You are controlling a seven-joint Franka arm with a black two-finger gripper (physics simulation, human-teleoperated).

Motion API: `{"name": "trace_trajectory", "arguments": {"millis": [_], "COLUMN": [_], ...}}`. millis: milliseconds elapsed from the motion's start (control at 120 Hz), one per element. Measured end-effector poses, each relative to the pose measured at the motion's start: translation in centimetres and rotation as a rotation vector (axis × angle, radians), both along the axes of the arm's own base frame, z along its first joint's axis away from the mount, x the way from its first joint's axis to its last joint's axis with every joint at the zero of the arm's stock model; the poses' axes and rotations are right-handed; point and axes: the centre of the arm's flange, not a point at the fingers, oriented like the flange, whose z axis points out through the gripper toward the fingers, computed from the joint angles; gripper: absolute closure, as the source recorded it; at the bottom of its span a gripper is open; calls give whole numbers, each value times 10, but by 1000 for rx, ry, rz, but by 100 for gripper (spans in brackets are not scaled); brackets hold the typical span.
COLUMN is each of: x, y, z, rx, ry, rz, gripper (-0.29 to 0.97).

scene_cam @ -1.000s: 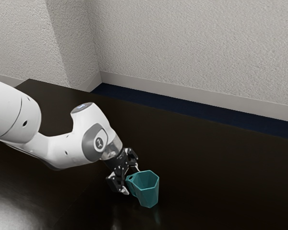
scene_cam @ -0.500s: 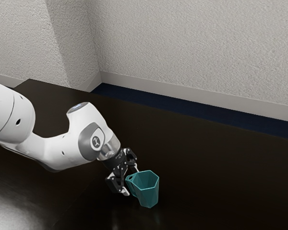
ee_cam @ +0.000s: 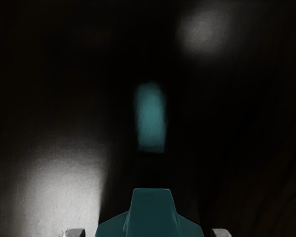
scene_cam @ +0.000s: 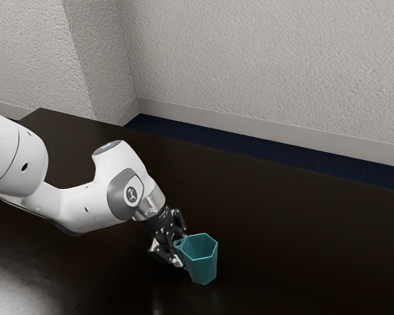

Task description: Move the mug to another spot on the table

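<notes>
A teal faceted mug (scene_cam: 199, 259) stands low on the dark table (scene_cam: 302, 223), toward the front. My black gripper (scene_cam: 173, 249) reaches it from the exterior view's left, and its fingers are closing around the mug's handle. In the wrist view the mug (ee_cam: 150, 217) sits right under my hand, between two grey fingertips (ee_cam: 74, 232) that stand close to its sides. A blurred teal reflection of the mug shows on the glossy tabletop beyond it.
The dark glossy table stretches wide toward the exterior view's right and back, up to a strip of blue floor (scene_cam: 282, 152) and a white textured wall (scene_cam: 262, 65). My white arm (scene_cam: 65, 197) covers the table's left part.
The fingers, spread wide on either side of the mug's handle earlier, have drawn closer together around it. The arm dropped slightly and the mug barely shifted.
</notes>
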Motion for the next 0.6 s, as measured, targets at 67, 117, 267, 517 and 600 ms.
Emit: {"name": "trace_trajectory", "arguments": {"millis": [67,117,267,517,600], "x": [0,-1,-1,-1,-1], "y": [0,0,0,0,1], "z": [0,-1,-1,3,7], "rx": [-1,-1,-4,-14,-21], "ry": [4,7,16,21,19], "rz": [1,2,5,12,15], "gripper": [47,51,59,61,62]}}
